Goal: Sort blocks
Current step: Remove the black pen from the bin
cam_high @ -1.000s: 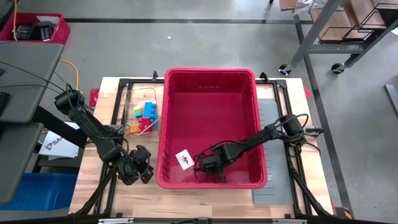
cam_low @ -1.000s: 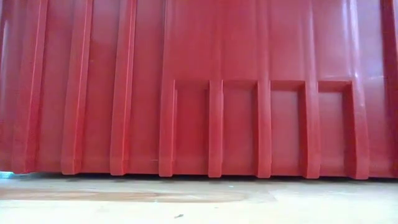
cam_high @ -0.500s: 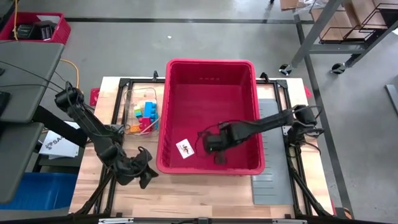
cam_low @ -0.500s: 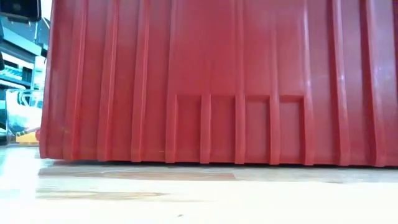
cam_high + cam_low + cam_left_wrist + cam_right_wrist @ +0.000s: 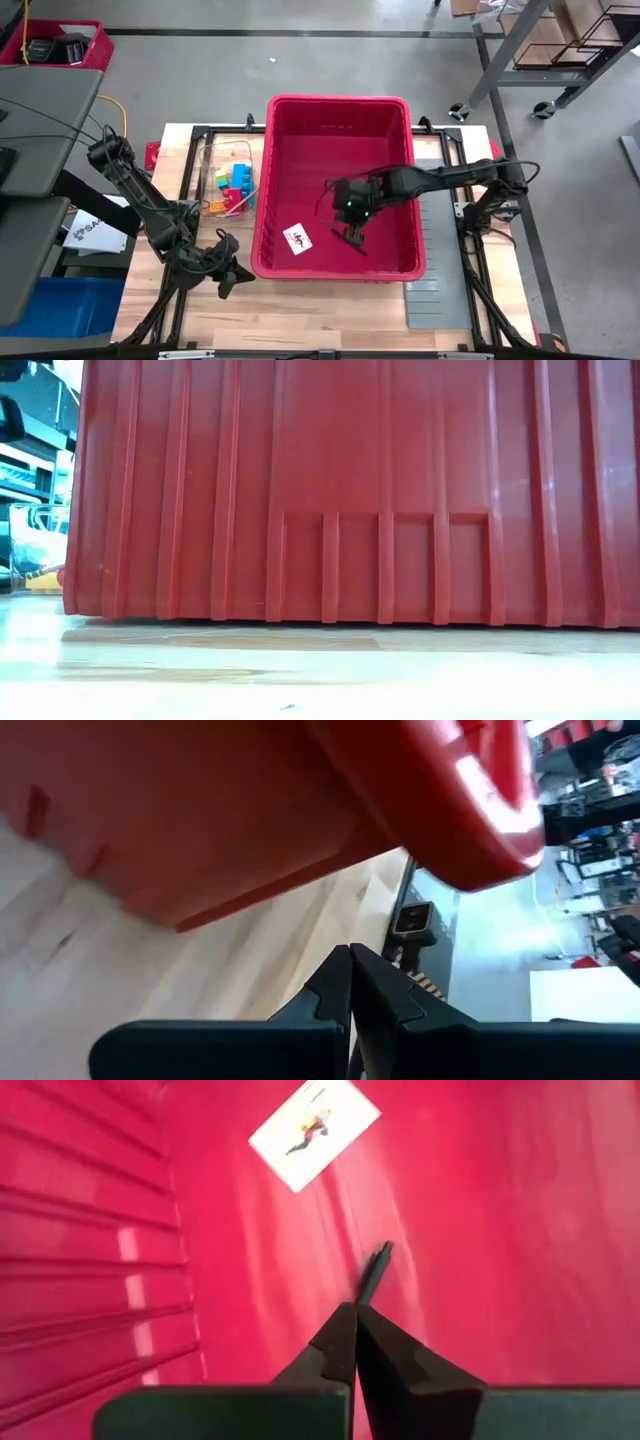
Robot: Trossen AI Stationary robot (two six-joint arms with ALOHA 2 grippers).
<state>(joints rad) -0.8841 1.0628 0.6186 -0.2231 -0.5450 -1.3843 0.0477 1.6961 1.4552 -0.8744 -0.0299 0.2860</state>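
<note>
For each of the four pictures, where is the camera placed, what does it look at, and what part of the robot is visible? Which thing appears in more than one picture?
High view: above the table, looking straight down; shows the red bin, blocks, both arms, left claw, right claw.
Low view: at table height, facing the bin's outer wall; no robot part visible.
Left wrist view: on the left arm, beside the bin's outside; own shut claw shows.
Right wrist view: inside the bin, facing its floor and a white card; own shut claw shows.
Shared: all four show the bin; the card also shows from above.

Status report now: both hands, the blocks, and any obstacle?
Right hand shut, empty, inside red bin. Left hand shut, beside bin. Blocks in clear tray, untouched.
</note>
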